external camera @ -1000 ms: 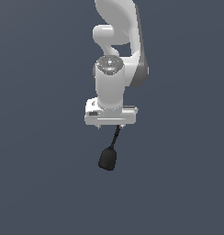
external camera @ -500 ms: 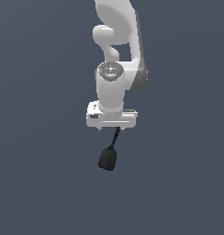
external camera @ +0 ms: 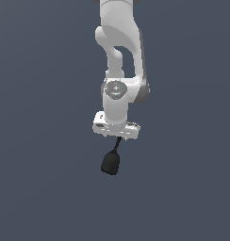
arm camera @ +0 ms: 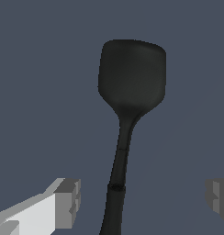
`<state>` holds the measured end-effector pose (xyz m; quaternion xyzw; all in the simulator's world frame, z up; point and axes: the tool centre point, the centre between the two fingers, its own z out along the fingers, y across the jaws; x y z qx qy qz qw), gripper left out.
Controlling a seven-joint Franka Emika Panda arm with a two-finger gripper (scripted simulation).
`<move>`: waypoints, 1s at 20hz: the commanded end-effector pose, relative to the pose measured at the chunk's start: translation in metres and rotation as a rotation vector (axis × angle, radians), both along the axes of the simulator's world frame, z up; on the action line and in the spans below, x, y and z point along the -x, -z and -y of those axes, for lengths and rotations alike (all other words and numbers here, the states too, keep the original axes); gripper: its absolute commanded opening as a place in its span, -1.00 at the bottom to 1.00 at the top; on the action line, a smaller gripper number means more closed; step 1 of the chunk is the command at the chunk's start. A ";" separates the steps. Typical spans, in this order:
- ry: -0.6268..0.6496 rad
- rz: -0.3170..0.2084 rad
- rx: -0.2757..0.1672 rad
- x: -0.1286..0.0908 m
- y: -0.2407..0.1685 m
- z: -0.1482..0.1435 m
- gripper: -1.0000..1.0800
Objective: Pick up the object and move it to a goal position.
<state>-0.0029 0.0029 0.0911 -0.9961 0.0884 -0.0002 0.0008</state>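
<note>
The object (external camera: 110, 162) is a matte black spatula with a broad, flat blade and a long handle. In the exterior view it lies just below my white gripper (external camera: 118, 138), with the handle running up under the hand. In the wrist view the object (arm camera: 131, 73) fills the middle, and its handle passes between my two fingers. The gripper (arm camera: 143, 197) is open: one grey fingertip (arm camera: 69, 202) and the other at the frame edge stand wide apart, and neither touches the handle.
The plain dark grey ground (external camera: 46, 188) surrounds everything. The white arm (external camera: 119, 42) rises above the hand. No other objects and no goal marker show.
The arm and hand have come down a little towards the object. The object has stayed in place.
</note>
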 end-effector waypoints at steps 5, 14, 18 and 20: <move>0.062 0.000 0.001 0.005 0.022 -0.002 0.92; 0.065 -0.002 0.001 0.006 0.031 -0.002 0.92; 0.067 -0.001 0.001 0.006 0.050 -0.002 0.92; 0.067 -0.001 0.001 0.007 0.060 -0.002 0.92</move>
